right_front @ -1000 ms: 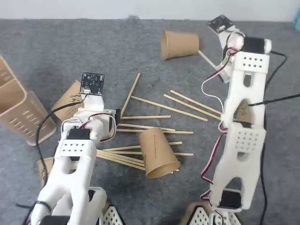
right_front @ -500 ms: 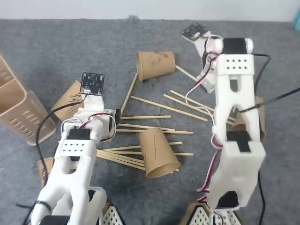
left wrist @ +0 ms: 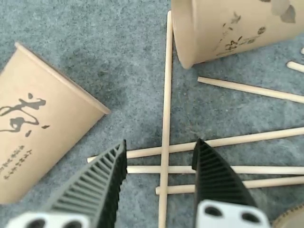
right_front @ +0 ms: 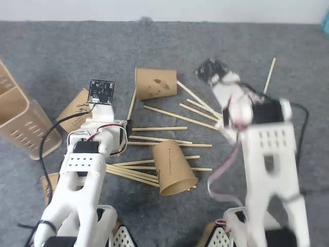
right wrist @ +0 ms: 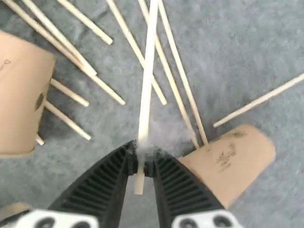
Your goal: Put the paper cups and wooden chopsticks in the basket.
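Three paper cups lie on their sides: one at the far middle (right_front: 152,83), one beside my left arm (right_front: 75,109), and one on a heap of wooden chopsticks (right_front: 175,168). My left gripper (left wrist: 161,152) hangs open above crossed chopsticks (left wrist: 166,95), with a cup (left wrist: 38,123) to one side and the far cup (left wrist: 228,28) ahead. My right gripper (right wrist: 145,161) is shut on a chopstick (right wrist: 148,80) that points out from its jaws, close beside the far cup (right wrist: 228,161). The tan slotted basket (right_front: 20,123) stands at the left edge.
A further cup (right_front: 49,182) pokes out from under my left arm (right_front: 82,170). One chopstick (right_front: 270,74) lies alone at the far right. My right arm (right_front: 264,149) stretches over the right side of the grey mat.
My right arm has swung left and nearer. The far cup has slid left and toward the middle with it. My left arm has kept still.
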Robot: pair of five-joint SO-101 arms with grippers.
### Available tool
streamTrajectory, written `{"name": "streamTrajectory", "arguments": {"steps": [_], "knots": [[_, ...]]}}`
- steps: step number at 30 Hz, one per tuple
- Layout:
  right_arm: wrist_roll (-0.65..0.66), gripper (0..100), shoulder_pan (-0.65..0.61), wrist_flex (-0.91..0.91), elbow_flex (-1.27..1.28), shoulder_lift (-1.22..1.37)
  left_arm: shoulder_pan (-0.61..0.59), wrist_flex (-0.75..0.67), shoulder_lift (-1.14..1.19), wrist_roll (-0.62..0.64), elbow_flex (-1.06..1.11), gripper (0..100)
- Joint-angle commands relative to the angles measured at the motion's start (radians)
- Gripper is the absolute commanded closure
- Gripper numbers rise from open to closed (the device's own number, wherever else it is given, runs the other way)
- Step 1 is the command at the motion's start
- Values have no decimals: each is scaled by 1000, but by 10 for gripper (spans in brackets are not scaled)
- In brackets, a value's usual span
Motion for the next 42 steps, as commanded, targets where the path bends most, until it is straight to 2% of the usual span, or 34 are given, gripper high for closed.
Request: {"name": "streamTrajectory", "arguments": {"steps": [1,5,11,14,18,26,29,32,35,42], "knots": [[-38,991,38,28,52,-209,6,-21,-3,-12,-22,786],[-41,991,36,176,49,-321,6,-21,-3,-12,-22,786],[-87,991,36,150,61,-378,6,-20,-3,-12,-22,786],[-117,991,30,12,109,-346,6,-20,-3,-12,-22,786],[-127,991,13,-259,207,-231,5,-20,-5,-12,-22,786],[-124,991,41,-771,224,145,2,-20,-5,-12,-22,786],[-123,991,58,-878,150,338,2,-20,-5,-12,-22,786],[-123,991,64,-878,-9,538,3,-21,-5,-12,-22,786],[-124,991,65,-803,-166,688,0,-21,-5,-12,-22,786],[-124,991,4,-743,-250,756,5,-21,-5,-12,-24,786]]}}
